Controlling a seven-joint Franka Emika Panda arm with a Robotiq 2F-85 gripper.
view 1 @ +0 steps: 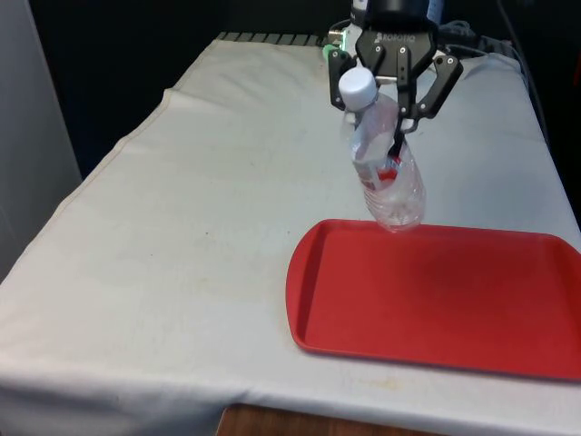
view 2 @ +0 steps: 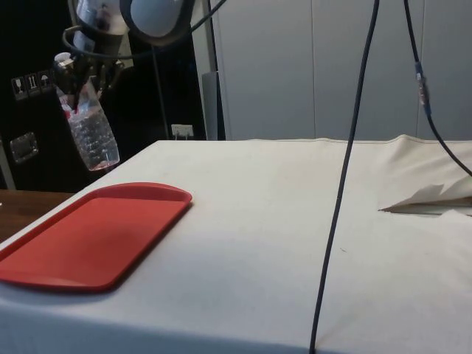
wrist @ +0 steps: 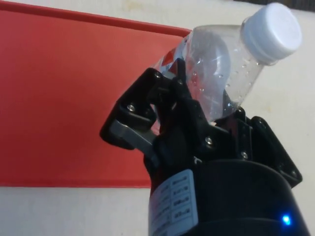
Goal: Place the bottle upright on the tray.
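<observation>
The tool (view 1: 396, 136) is clenched on the upper body of a clear, seemingly empty plastic bottle (view 1: 392, 186), tilted above the red tray's (view 1: 436, 291) far edge; light, thin-walled and slippery, it's best gripped mid-body.

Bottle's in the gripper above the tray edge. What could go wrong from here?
1. The bottle hangs tilted in the gripper, so if released like this it may well topple instead of standing.
2. Its base hovers over the far rim of the red tray; a straight descent might land it on the rim or the cloth.
</observation>
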